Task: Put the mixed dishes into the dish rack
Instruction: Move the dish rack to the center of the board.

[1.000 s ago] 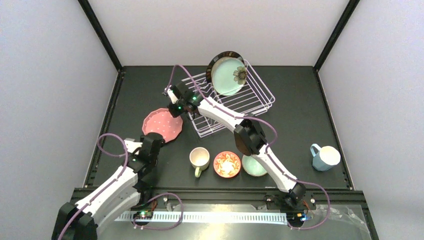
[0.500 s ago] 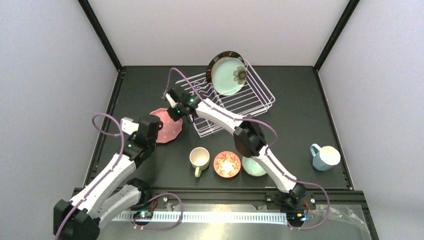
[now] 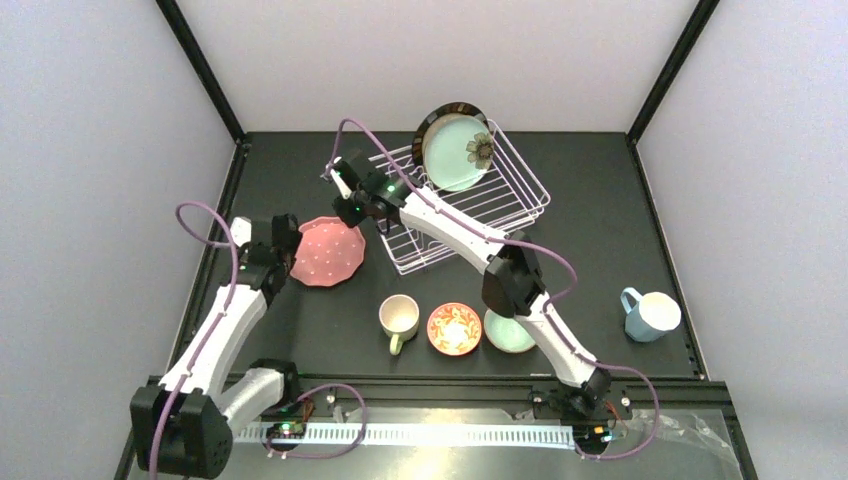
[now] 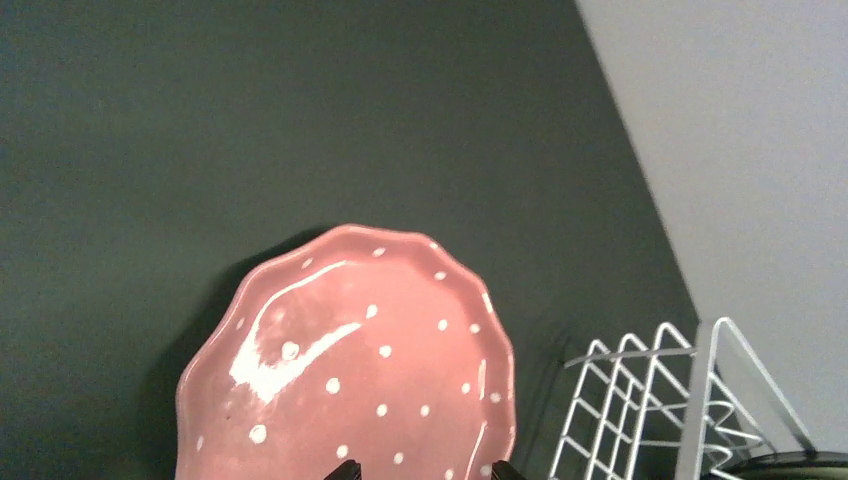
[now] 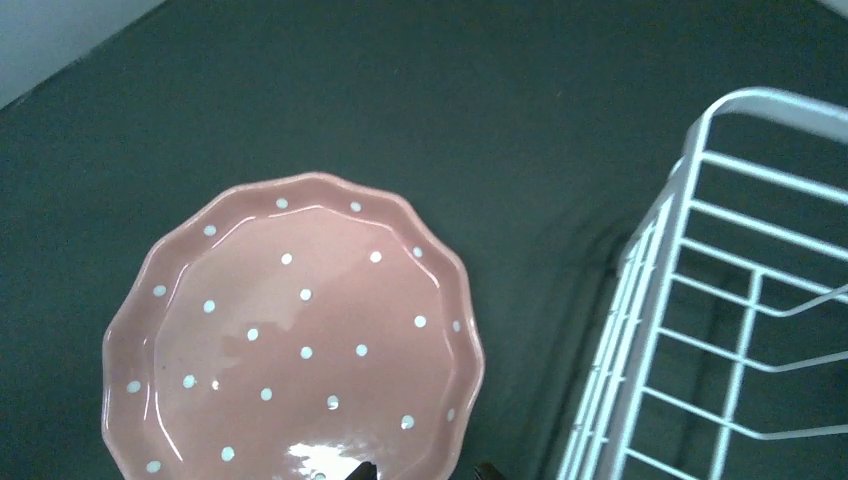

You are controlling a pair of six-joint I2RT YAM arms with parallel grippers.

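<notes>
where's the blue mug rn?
Top view: the pale blue mug sits alone near the dark table's right edge, well right of the mint bowl.

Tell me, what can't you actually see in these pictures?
- Striped plate: top view, mostly behind the teal plate.
- Mint bowl: top view, partly under the right arm.
- Left gripper, right gripper: wrist views, only fingertips show; bottom edge cuts the rest.
- Pink plate: wrist views, near rim cut off by the bottom edge.
</notes>
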